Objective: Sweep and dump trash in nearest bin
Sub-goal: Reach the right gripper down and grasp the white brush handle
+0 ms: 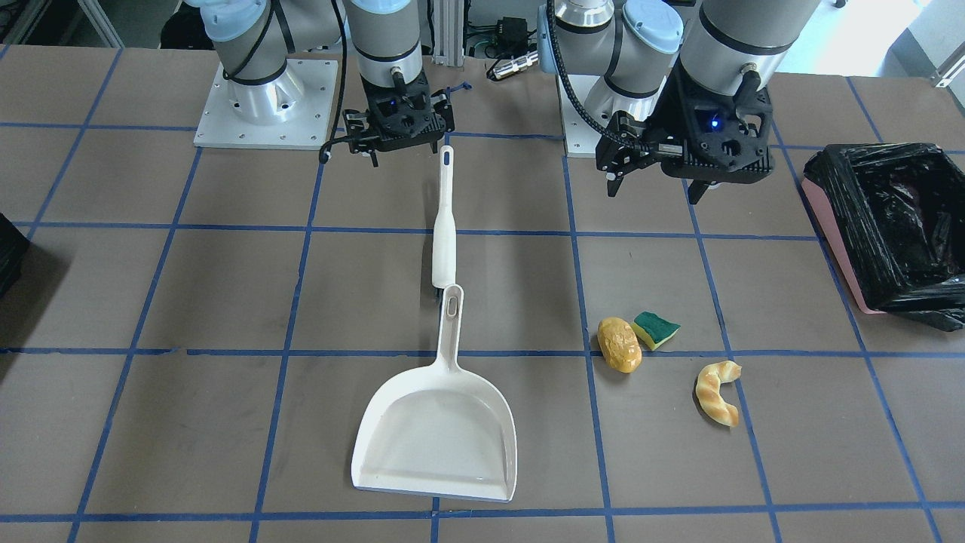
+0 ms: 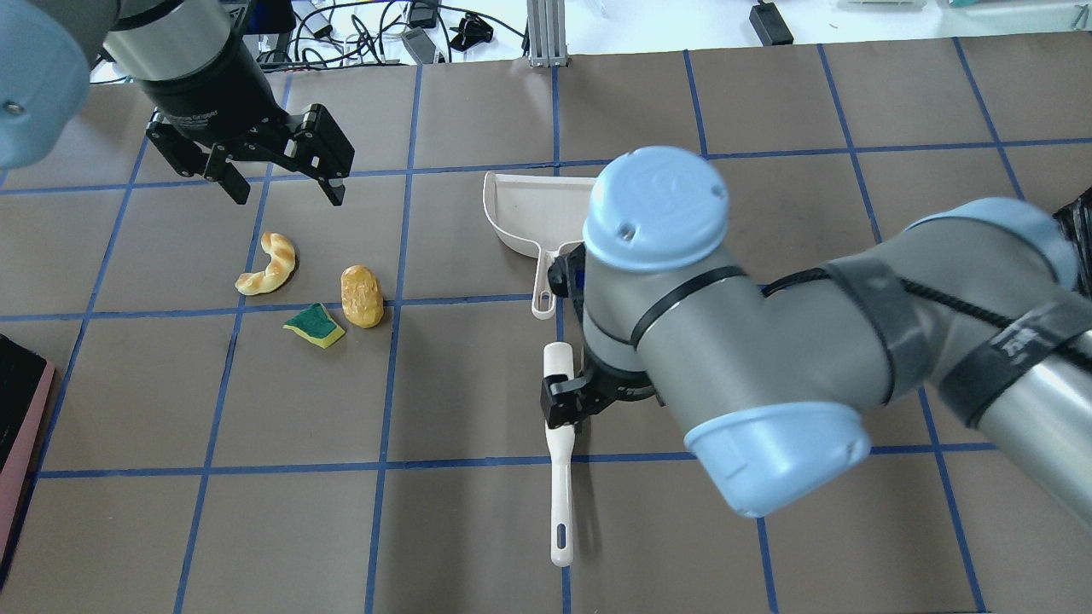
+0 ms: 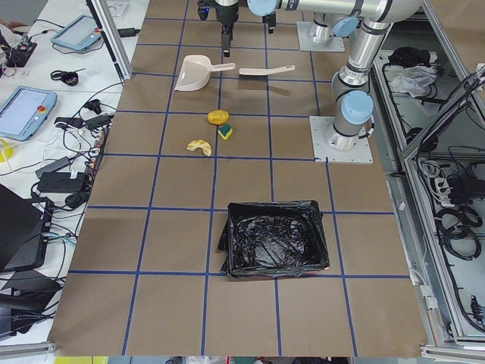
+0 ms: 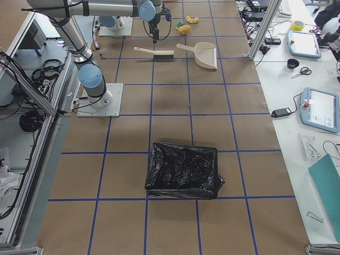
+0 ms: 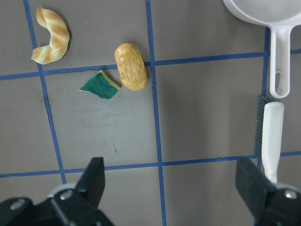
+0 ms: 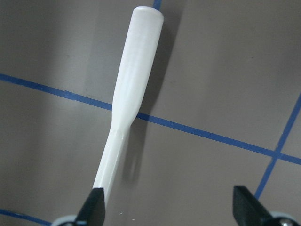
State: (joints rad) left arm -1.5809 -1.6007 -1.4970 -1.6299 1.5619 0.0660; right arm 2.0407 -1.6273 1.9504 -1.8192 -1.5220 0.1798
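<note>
The trash lies in a loose group on the table: a potato-like lump (image 1: 620, 345), a green-and-yellow sponge piece (image 1: 655, 329) and a twisted bread (image 1: 718, 392). My left gripper (image 1: 654, 185) hangs open above the table, short of the trash on the robot's side, with nothing in it. The left wrist view shows the bread (image 5: 51, 42), lump (image 5: 130, 66) and sponge (image 5: 100, 85) ahead of the fingers. My right gripper (image 6: 171, 212) is open over the white brush handle (image 6: 131, 94), not closed on it. The pink bin (image 1: 829, 226) with its black bag stands at the table's end beyond my left arm.
A white dustpan (image 1: 437, 430) lies mid-table, its handle pointing at the brush (image 1: 445, 226), which lies in line with it. A dark box (image 1: 7, 249) sits at the opposite table edge. In the overhead view my right arm (image 2: 768, 341) hides part of the dustpan (image 2: 529, 213).
</note>
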